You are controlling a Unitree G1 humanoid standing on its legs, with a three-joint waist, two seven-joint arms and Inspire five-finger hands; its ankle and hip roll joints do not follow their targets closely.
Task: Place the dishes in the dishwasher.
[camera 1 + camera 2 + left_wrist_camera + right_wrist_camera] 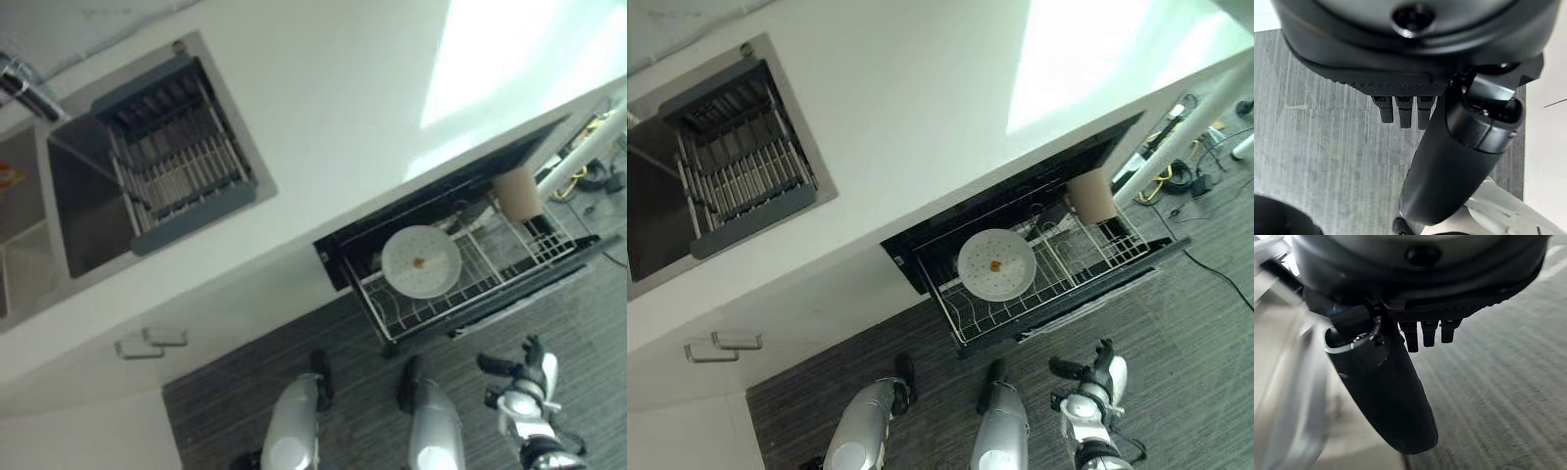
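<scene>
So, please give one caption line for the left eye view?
White plate and tan cup sit in the pulled-out dishwasher rack; right robot hand hangs open, holding nothing.

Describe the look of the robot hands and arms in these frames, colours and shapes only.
Right robot hand: dark fingers on a silver-white body. Up close it has a rounded grey-black housing, a textured palm pad and a glossy black thumb. Left robot hand looks the same: black shell, textured pad, smooth black thumb.

White plate with an orange-brown speck, tan cup, white wire rack in a black dishwasher, white counter, grey striped floor, steel-grey sink
</scene>
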